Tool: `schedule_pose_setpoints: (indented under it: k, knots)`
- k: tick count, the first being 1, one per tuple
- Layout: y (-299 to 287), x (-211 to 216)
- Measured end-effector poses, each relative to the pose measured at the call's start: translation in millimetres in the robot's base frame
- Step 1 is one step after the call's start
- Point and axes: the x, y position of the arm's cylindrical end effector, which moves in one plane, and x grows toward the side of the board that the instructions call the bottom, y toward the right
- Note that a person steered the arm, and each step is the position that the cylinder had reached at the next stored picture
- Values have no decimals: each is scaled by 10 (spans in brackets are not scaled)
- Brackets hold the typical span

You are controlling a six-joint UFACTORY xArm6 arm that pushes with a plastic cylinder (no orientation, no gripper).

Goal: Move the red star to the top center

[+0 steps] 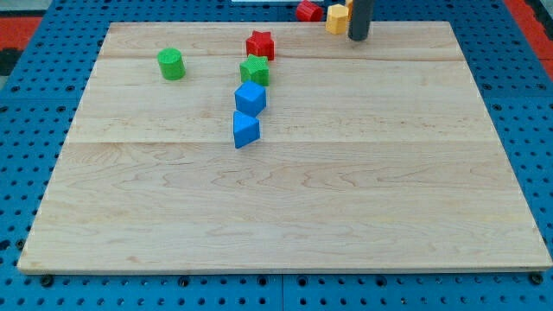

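The red star (260, 45) lies near the view's top, a little left of centre, on the wooden board (285, 199). A green block (255, 71) touches it just below. A blue cube (251, 98) and a blue wedge-like block (245, 130) follow in a line toward the view's bottom. My tip (358, 37) stands at the board's top edge, well to the right of the red star and apart from it. A yellow block (337, 18) sits right next to the tip on its left.
A green cylinder (171, 64) stands at the upper left of the board. Another red block (308, 10) lies beyond the top edge, left of the yellow block. The board rests on a blue perforated table (17, 173).
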Motion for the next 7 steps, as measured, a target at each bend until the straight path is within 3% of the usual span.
schedule_pose_setpoints:
  k: [1,2,3,6,7]
  knots:
    - [-582,283]
    - [-1140,266]
    - [-1219,397]
    - [-1720,229]
    - [-1895,-100]
